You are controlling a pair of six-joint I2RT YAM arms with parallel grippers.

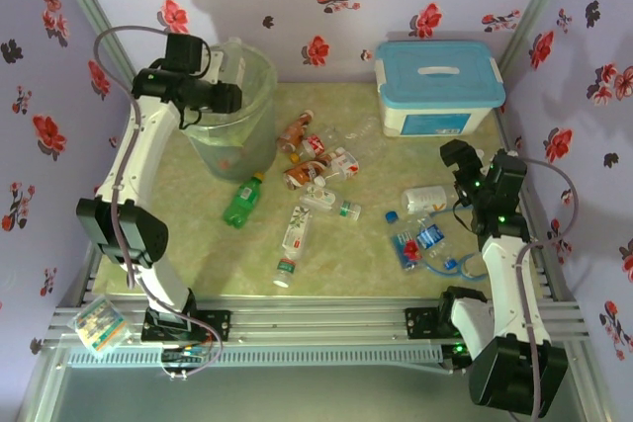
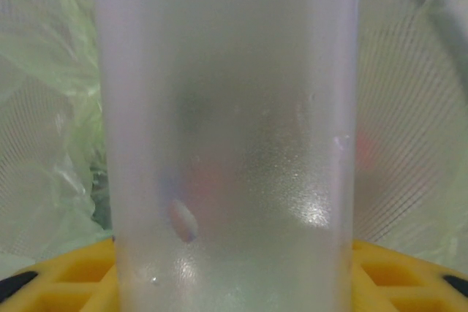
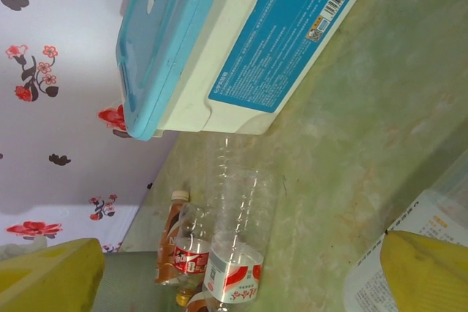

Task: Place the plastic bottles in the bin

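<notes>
My left gripper (image 1: 216, 96) hangs over the mouth of the round grey-green bin (image 1: 242, 140), shut on a frosted, translucent plastic bottle (image 2: 227, 129) that stands upright between its yellow fingers (image 2: 69, 275); the bin's bag (image 2: 44, 144) lies behind it. More bottles lie on the table: a green one (image 1: 242, 203), a clear red-labelled one (image 1: 294, 242), a cluster of orange-brown and clear ones (image 1: 315, 157), and blue-labelled ones (image 1: 420, 239) at the right. My right gripper (image 1: 461, 160) hovers open above a white-labelled bottle (image 1: 425, 197), yellow fingers (image 3: 51, 275) wide apart.
A white box with a light-blue lid (image 1: 435, 86) stands at the back right, close in front of the right wrist camera (image 3: 241, 42). A clear red-and-white labelled bottle (image 3: 234, 261) and an orange-brown one (image 3: 167, 246) lie beyond it. Flowered walls close in the table.
</notes>
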